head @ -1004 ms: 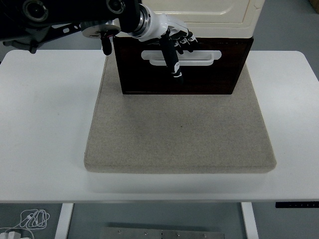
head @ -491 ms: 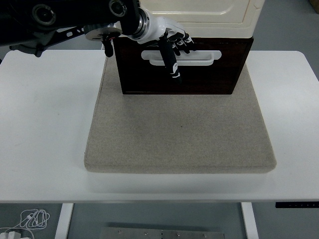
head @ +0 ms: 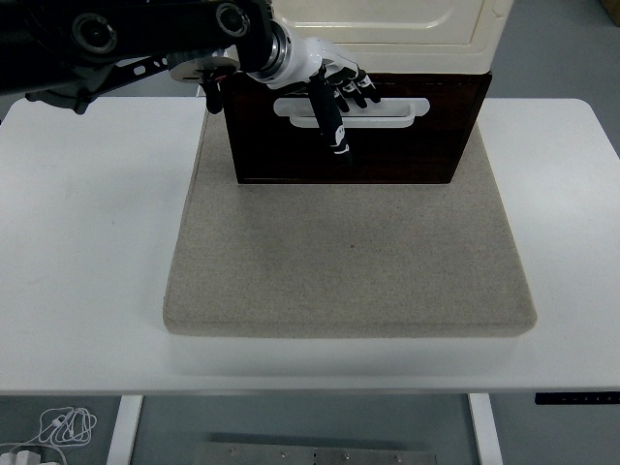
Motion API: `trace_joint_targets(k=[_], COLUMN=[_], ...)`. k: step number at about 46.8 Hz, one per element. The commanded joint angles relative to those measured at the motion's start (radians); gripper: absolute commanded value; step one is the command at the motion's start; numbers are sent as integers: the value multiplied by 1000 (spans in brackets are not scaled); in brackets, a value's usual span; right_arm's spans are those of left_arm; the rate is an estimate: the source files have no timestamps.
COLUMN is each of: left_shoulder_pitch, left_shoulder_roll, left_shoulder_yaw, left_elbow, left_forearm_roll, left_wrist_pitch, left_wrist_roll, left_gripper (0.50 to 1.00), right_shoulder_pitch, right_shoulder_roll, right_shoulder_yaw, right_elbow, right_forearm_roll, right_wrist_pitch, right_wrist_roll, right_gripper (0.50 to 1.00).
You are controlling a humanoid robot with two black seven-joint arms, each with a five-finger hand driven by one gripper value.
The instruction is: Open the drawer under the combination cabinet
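Observation:
A cream cabinet (head: 387,24) stands at the back of a beige mat (head: 349,252). Under it is a dark brown drawer (head: 387,150) with a white slot handle (head: 387,111) on its front. My left hand (head: 334,92) reaches in from the upper left. Its fingers are open just over the handle, and the thumb (head: 331,126) points down over the drawer front. The drawer front stands a little forward of the cabinet body. The right arm is out of view.
The mat lies on a white table (head: 87,242). A white cable (head: 63,426) lies on the floor at the lower left, below the table's near edge.
My left hand and arm have shifted slightly down. The drawer front looks unchanged.

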Motion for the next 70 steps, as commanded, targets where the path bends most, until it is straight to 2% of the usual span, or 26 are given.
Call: trace_joint_targets(k=[1,33,47,60,70], left_shoulder_pitch=[0,12,12,5,-3], left_shoulder_roll=[-8,-52,-51,-48,-43], left_shoulder_yaw=[0,3,3,2,-6], left_elbow=[11,37,26,25,28], left_forearm_roll=[0,0,-2,-2,-3], left_wrist_pitch=[-1,-9,-12,-46,-120], left_wrist_roll=[0,2,14,14,14], left_gripper=[1000,1000,1000,1000,1000], right_shoulder_pitch=[0,0,0,0,0], right_shoulder_roll=[0,0,0,0,0], right_shoulder_yaw=[0,0,0,0,0], right_elbow=[0,0,0,0,0], right_forearm_roll=[0,0,0,0,0], right_wrist_pitch=[0,0,0,0,0], right_wrist_roll=[0,0,0,0,0], right_gripper=[926,926,926,926,926])
